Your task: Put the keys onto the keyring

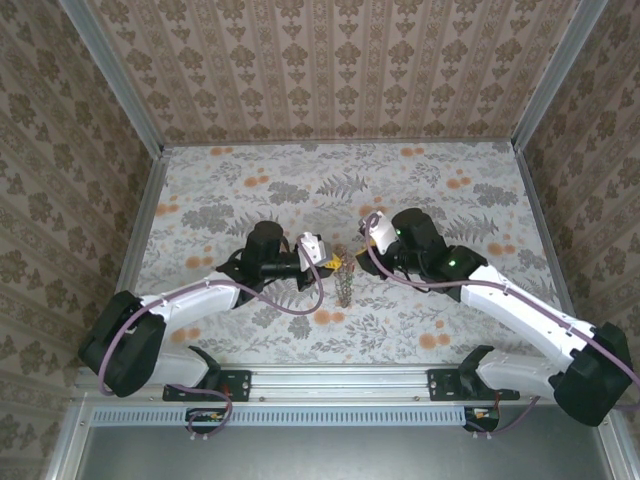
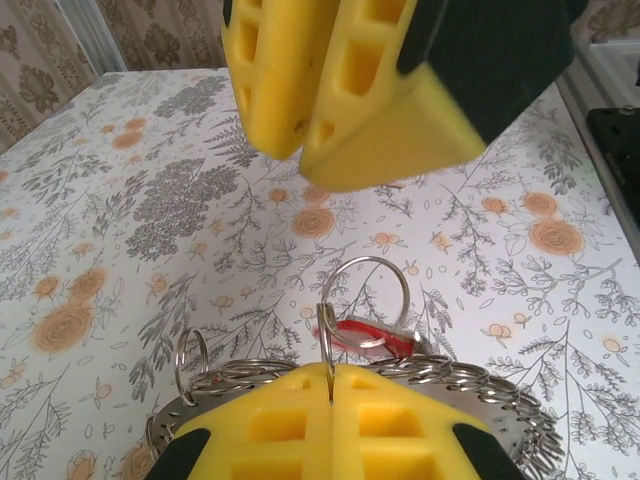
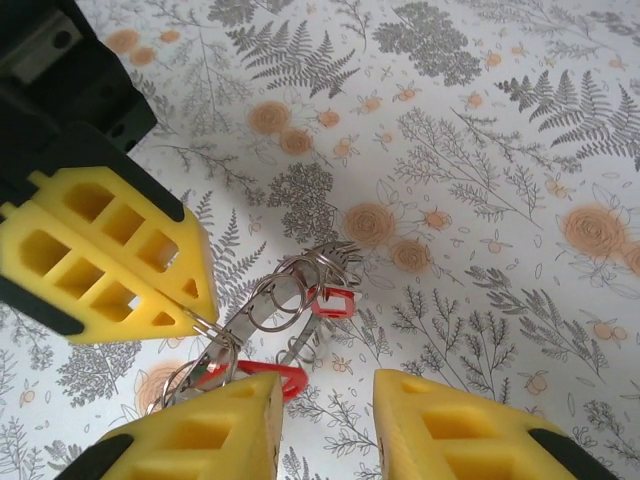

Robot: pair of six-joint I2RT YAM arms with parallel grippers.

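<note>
floral surface [image 1: 450,330]: carried the work at mid-table.
left gripper [image 2: 330,378]: was clamped on the keyring's rim.
right gripper [image 3: 325,405]: stood slightly parted, nothing between.
keyring [image 2: 480,388]: was held on edge by the left gripper.
red keys [image 3: 335,300]: hung by small rings at the keyring and looked attached; any other keys could not be told.

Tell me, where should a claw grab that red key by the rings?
Probably by its plastic head: on the red key that is the broadest part, the wire loops being thin. Come from the open right gripper's side, since the left gripper clamps the keyring opposite.
</note>
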